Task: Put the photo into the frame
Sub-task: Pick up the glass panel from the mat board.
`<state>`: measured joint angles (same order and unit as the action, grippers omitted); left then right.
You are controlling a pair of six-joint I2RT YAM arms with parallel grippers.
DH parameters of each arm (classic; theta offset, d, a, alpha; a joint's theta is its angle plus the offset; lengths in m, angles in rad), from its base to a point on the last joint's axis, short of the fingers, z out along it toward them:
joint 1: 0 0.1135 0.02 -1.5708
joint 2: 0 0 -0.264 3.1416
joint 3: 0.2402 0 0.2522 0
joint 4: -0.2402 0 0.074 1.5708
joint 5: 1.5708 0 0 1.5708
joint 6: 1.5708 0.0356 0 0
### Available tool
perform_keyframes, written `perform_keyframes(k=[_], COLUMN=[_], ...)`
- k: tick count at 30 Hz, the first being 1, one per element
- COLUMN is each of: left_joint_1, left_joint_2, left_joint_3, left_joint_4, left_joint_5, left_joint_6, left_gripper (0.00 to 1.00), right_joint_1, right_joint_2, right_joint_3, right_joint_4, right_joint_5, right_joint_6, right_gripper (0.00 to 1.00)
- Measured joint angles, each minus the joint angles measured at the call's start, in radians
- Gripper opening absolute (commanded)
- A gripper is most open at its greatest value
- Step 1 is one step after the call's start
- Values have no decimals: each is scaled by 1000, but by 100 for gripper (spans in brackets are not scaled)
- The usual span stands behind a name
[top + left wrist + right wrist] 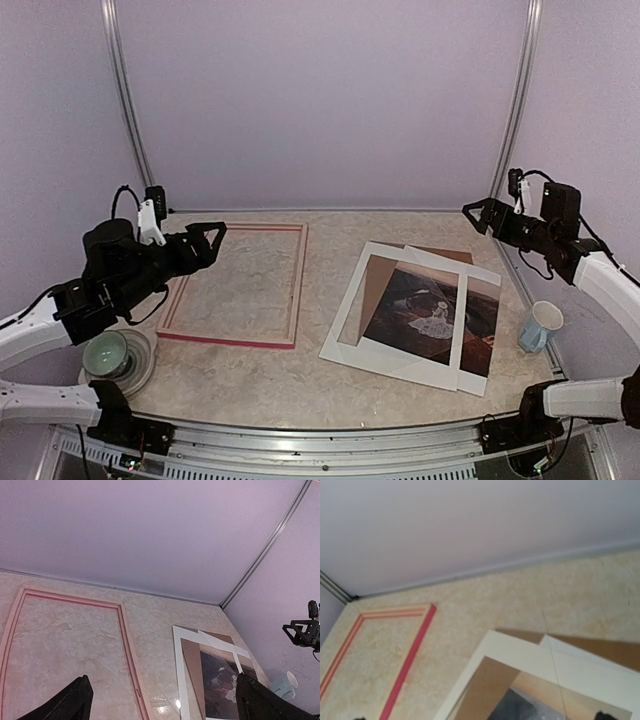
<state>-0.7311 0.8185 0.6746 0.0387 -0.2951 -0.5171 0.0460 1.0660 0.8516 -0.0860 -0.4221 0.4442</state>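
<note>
Photo (430,310), a dark reddish-brown rectangular print, is lying outside the thin pink-red frame (297,285); left pincer (212,242) and right pincer (477,217) are hanging released, nothing done yet.

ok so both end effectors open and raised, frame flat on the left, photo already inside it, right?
Not quite: the photo is not inside the frame. The top external view shows it lying to the frame's right, stacked with the white mat. The left end effector and right end effector are open and raised; frame flat on the left.
</note>
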Motion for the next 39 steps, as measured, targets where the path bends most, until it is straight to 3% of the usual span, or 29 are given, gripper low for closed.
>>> perform_keyframes(k=[7, 13, 21, 31, 39], left_joint_1=[-102, -135, -134, -147, -200], left_joint_2=[216, 335, 382, 536, 651], left_joint_3=[48, 53, 32, 58, 169], left_joint_4=[14, 19, 97, 104, 106], left_joint_5=[-195, -288, -249, -143, -39], left_joint_6=[-52, -79, -90, -87, -72], left_gripper=[99, 99, 99, 99, 99], right_joint_1=[6, 11, 10, 23, 24], right_joint_2=[126, 125, 202, 354, 460], right_joint_3=[6, -32, -98, -95, -59], right_joint_4=[-30, 6, 112, 71, 51], right_joint_5=[11, 61, -75, -48, -57], right_joint_6=[9, 98, 152, 116, 63], right_gripper=[99, 99, 99, 99, 99])
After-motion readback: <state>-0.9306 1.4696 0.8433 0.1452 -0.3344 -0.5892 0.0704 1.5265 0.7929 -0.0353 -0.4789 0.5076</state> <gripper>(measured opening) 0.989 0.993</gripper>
